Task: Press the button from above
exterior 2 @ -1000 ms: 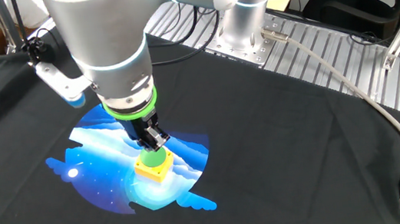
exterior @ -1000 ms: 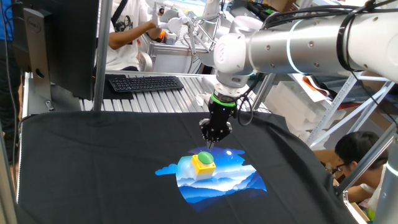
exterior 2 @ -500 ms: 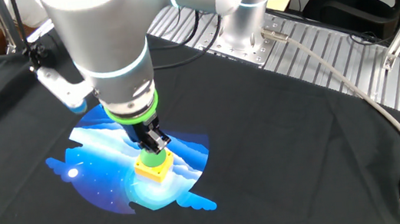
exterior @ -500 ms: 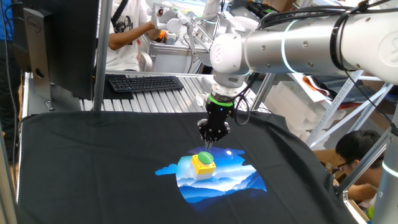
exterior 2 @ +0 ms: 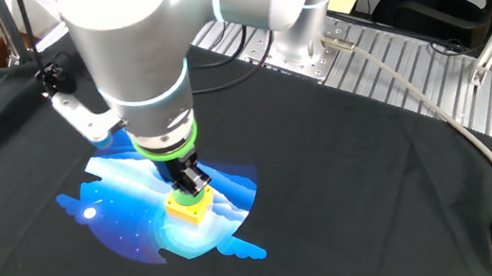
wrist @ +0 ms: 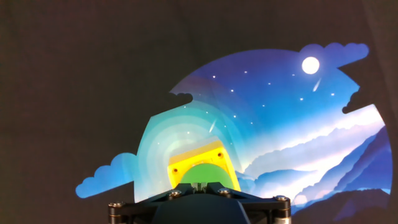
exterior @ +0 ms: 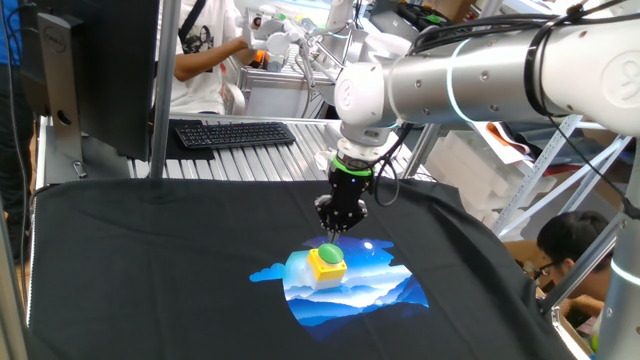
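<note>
My claw point(exterior: 336, 228) hangs pointing straight down over the button point(exterior: 327, 252), a green dome set in the top of a yellow box point(exterior: 327, 267). In one fixed view my tip sits just above and slightly behind the green cap, with a sliver of the picture cloth showing between them, so I cannot say that I touch it. In the other fixed view the claw point(exterior 2: 197, 184) covers part of the green cap, and the rest of the cap and the yellow box point(exterior 2: 189, 207) show clearly beneath it; contact cannot be judged there either. In the hand view the button point(wrist: 204, 173) shows as a green arc at the bottom edge, half hidden behind my own black mount point(wrist: 199, 204), with the yellow box point(wrist: 200, 163) around it. My fingertips are together: the claw is closed.

The box stands upright near the middle of a bright blue printed picture point(exterior: 345, 285) of sky, clouds and mountains, which lies on a black cloth point(exterior: 150, 260) covering the table point(exterior 2: 387, 53). A black keyboard point(exterior: 232, 133) lies beyond the cloth's far edge, well apart from the box. A person in a white shirt point(exterior: 205, 50) stands behind it.
</note>
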You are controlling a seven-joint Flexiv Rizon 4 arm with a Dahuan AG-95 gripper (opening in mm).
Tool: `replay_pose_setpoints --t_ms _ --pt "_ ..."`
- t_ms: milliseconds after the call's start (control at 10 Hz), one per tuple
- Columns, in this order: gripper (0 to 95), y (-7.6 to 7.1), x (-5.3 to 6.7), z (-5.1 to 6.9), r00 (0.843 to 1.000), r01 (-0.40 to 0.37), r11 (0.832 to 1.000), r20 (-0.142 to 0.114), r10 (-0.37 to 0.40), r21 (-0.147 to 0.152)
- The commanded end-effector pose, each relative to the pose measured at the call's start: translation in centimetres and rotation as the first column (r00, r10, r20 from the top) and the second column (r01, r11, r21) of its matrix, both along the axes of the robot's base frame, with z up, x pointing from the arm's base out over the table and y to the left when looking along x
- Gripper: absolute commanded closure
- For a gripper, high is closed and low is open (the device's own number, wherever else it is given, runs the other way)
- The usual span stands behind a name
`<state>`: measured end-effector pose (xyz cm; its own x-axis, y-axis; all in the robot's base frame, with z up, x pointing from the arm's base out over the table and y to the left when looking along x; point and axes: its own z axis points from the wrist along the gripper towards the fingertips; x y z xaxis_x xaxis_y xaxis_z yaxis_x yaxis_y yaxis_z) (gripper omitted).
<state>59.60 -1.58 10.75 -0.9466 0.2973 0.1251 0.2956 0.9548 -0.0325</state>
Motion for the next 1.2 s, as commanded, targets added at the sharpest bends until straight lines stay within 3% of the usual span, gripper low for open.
replay_pose_setpoints --t_ms 100,900,1200 --pt "95.0 -0.2 0.0 -0.2 1.000 -0.002 1.000 -0.001 0.002 0.001" --pt "95.0 -0.3 0.3 -1.5 1.000 -0.003 1.000 -0.004 0.003 -0.002" --pt "95.0 -0.3 0.3 -2.4 1.000 -0.004 1.000 0.007 0.004 -0.001"
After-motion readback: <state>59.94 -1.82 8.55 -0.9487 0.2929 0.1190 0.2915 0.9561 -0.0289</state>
